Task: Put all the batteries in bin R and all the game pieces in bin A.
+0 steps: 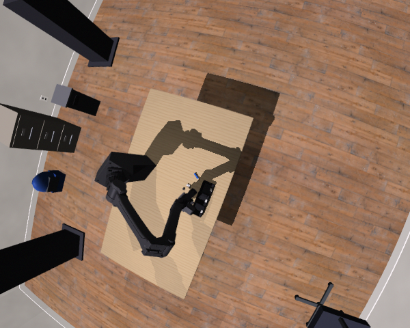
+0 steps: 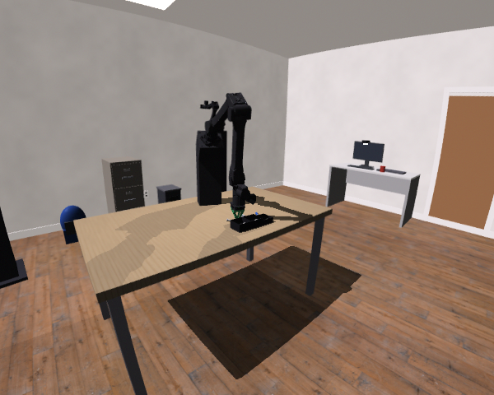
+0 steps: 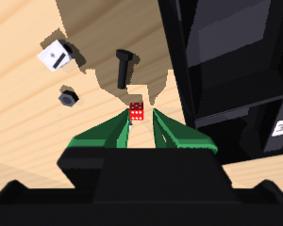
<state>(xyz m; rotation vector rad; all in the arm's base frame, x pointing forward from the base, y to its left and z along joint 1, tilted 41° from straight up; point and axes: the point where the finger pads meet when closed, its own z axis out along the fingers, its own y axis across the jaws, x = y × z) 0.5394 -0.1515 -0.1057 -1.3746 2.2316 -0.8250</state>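
Hovering low, the gripper (image 3: 141,123) lines its fingers up behind the red die (image 3: 136,111). They stand narrowly parted, holding nothing, ready to straddle it.

A black bolt (image 3: 123,69) and a dark hex nut (image 3: 68,99) are seen lying apart on the wooden table (image 2: 162,250). Against the grey wall a filing cabinet (image 2: 123,183) is placed, with a small dark cabinet (image 2: 168,193) beside it. A monitor (image 2: 368,151) and a red mug (image 2: 382,169) are carried by the white desk (image 2: 379,178).
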